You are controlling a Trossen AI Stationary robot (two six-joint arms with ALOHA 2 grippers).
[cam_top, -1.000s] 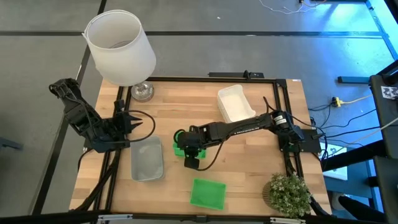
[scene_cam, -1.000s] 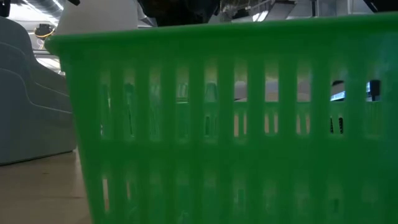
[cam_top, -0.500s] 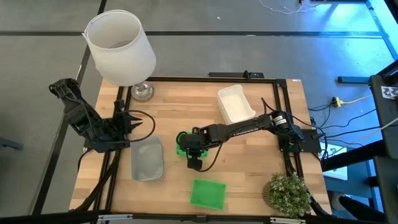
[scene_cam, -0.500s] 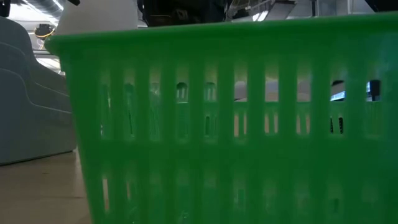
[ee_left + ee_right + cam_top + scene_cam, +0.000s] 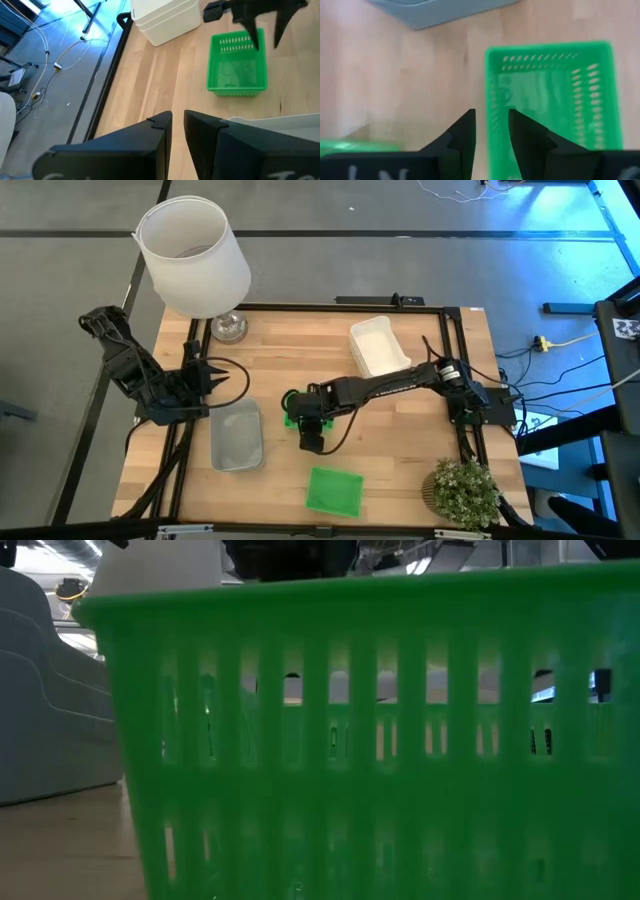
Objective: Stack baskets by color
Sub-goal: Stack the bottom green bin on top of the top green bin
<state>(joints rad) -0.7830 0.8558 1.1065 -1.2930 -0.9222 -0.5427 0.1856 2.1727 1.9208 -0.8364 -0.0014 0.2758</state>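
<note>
Left gripper (image 5: 213, 377): waits at table's left edge; fingers nearly pressed together, holding nothing
Grey baskets (image 5: 236, 435): long axis front-to-back
Right gripper (image 5: 297, 423): fingers parted over green basket (image 5: 237, 64), mid-table
Second green basket (image 5: 334, 491): near front edge
White baskets (image 5: 379, 346): rear, tilted
Potted plant (image 5: 462, 491): front-right corner

No text, label, brand or number can be read in full on anything here.
</note>
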